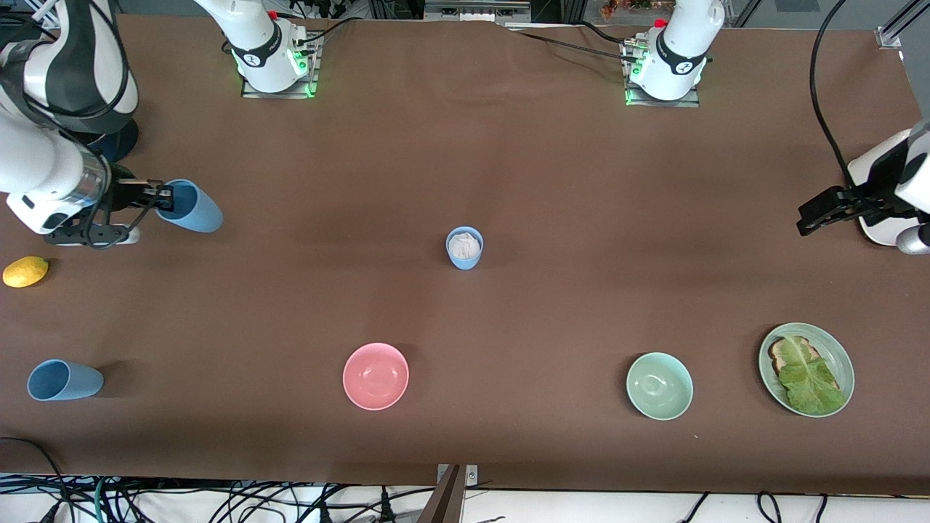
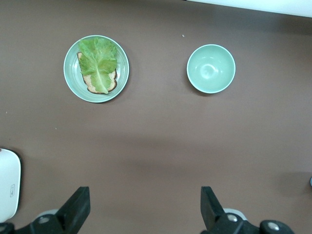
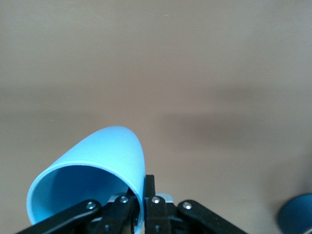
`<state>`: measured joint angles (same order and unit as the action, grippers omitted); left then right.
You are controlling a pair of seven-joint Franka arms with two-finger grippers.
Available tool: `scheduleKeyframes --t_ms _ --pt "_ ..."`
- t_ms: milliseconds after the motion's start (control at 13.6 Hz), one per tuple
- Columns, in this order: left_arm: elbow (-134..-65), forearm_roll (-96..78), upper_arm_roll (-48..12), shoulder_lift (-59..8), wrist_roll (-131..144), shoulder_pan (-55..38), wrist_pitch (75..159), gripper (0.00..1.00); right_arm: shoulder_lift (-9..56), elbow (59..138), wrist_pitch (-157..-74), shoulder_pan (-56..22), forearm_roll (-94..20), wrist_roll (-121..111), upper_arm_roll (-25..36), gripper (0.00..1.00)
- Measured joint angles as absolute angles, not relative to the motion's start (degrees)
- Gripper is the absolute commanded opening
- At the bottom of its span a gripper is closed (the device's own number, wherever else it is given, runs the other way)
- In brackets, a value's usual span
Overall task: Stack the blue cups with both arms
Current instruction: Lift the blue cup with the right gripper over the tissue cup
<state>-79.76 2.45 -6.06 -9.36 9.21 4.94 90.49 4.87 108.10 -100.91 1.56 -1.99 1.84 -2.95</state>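
Three light-blue cups show in the front view. My right gripper [image 1: 163,195] is shut on the rim of one blue cup [image 1: 190,206], which is tilted on its side high over the table at the right arm's end. In the right wrist view one finger is inside the rim and one outside [image 3: 141,192], with the cup [image 3: 97,156] mouth toward the camera. A second cup [image 1: 464,248] stands upright mid-table with something white in it. A third cup [image 1: 64,380] lies on its side near the front edge. My left gripper [image 1: 808,218] [image 2: 145,195] is open, empty, waiting at the left arm's end.
A lemon [image 1: 25,271] lies near the right gripper. A pink bowl [image 1: 375,375], a mint-green bowl [image 1: 659,386] [image 2: 211,68] and a green plate [image 1: 843,363] [image 2: 70,78] with bread and lettuce stand along the front. A dark blue pot [image 1: 120,142] is partly hidden by the right arm.
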Motion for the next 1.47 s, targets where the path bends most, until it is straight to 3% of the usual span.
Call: scheduleKeyframes --t_ms 221,515,736,1031,1472 --pt "-82.1 1.8 -6.1 -5.9 8.4 4.9 89.6 1.00 5.2 107.7 -101.6 1.3 -7.1 13.1 -9.6 0.00" --pt "-84.6 1.8 -6.3 -1.8 8.4 2.7 87.2 1.00 7.5 107.3 -109.7 -3.3 -8.9 31.3 -16.4 0.00" --pt "-86.5 1.8 -5.8 -1.3 8.4 2.5 83.4 1.00 11.7 104.1 -115.3 -11.8 -9.0 44.4 -17.0 0.00" --pt "-88.6 1.8 -4.3 -2.5 7.5 3.0 83.4 1.00 21.2 93.7 -117.9 -21.3 -8.3 55.0 -17.1 0.00" --pt "-88.6 1.8 -4.5 -3.7 7.5 2.7 89.2 1.00 28.7 89.8 -120.8 -25.3 -1.7 56.6 -16.9 0.00"
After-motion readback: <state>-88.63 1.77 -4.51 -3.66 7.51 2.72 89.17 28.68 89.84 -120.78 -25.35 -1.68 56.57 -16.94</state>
